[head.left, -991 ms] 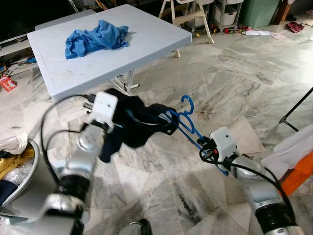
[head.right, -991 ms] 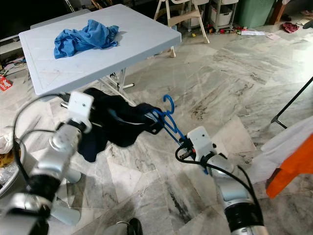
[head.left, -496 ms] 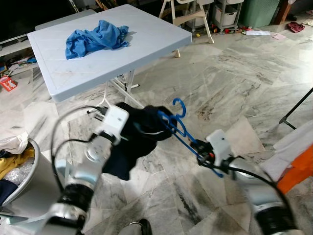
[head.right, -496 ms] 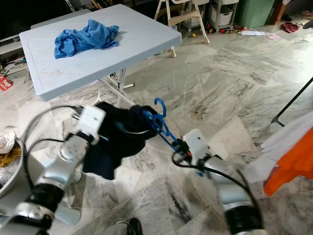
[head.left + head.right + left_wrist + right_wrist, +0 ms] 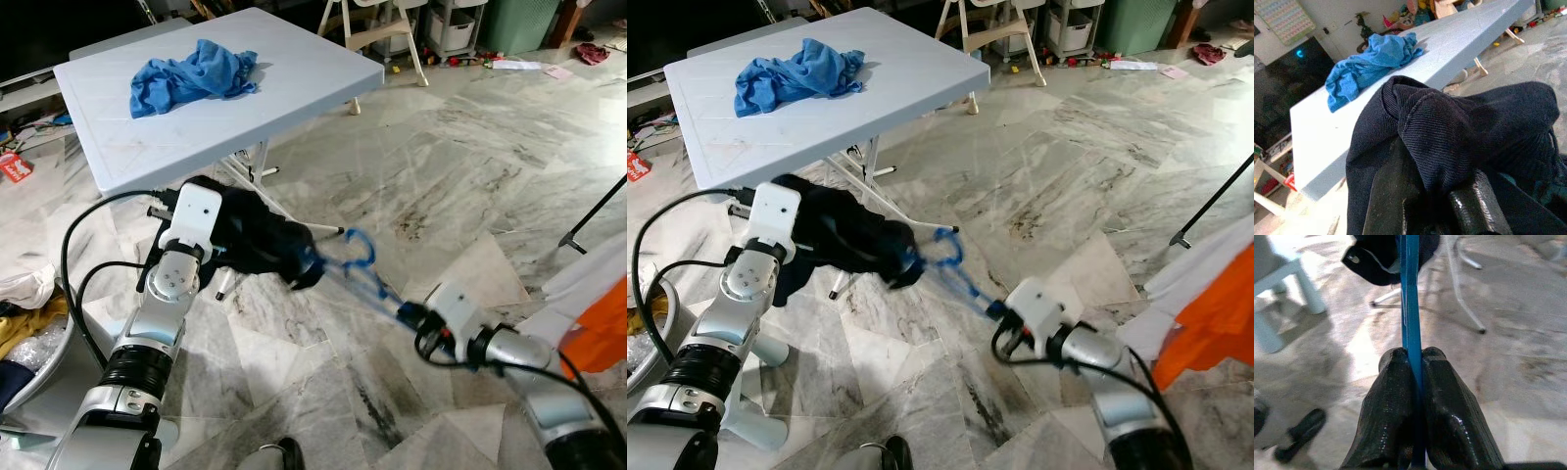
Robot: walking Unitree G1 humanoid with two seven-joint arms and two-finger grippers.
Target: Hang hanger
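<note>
A blue plastic hanger [image 5: 358,269] is held in the air above the marble floor, its hook curling up near the middle of the view. My right gripper [image 5: 1414,363] is shut on the hanger's blue bar [image 5: 1409,293], low on the right in the eye views [image 5: 409,315]. A dark navy garment [image 5: 257,240] is bunched over the hanger's other end. My left gripper [image 5: 1437,193] is shut on that dark cloth [image 5: 1459,127], beside the white table's near corner.
A white folding table [image 5: 294,73] stands behind with a crumpled blue cloth [image 5: 193,75] on it. A laundry basket [image 5: 39,343] sits at the left edge. Orange and white clothes [image 5: 598,323] hang at the right edge beside a black rack leg [image 5: 593,217]. Chairs and clutter stand at the back.
My left arm has pulled the dark garment left toward the table corner. The hanger now lies lower and flatter, and my right gripper has dropped a little to the right.
</note>
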